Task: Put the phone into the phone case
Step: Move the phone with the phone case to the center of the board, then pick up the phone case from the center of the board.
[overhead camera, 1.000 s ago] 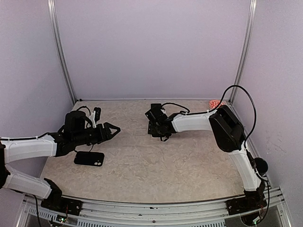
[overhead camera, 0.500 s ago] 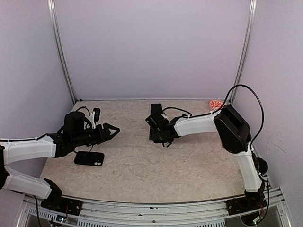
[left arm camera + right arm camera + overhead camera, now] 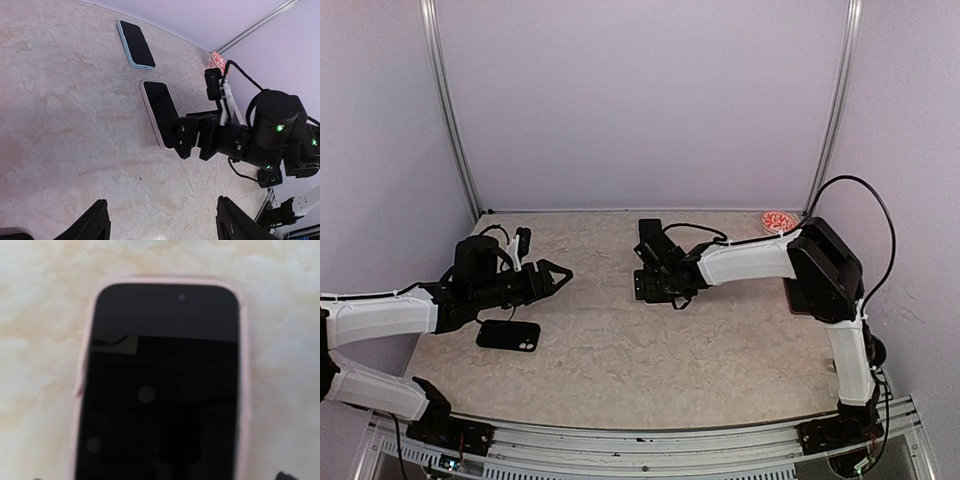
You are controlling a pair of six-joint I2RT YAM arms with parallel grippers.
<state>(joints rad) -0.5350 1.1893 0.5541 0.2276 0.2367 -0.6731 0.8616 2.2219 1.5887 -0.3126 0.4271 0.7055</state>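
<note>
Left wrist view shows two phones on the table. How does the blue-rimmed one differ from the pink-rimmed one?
Rim: the blue-rimmed phone has a light blue edge, the pink-rimmed phone a pale pink one. Place: the blue-rimmed phone lies nearer the back wall, clear of both arms; the pink-rimmed phone has the right gripper over one end. Both lie flat on the table, dark screens up.

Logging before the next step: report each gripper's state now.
Left gripper: open, holding nothing.
Right gripper: at the pink-cased phone; open.
</note>
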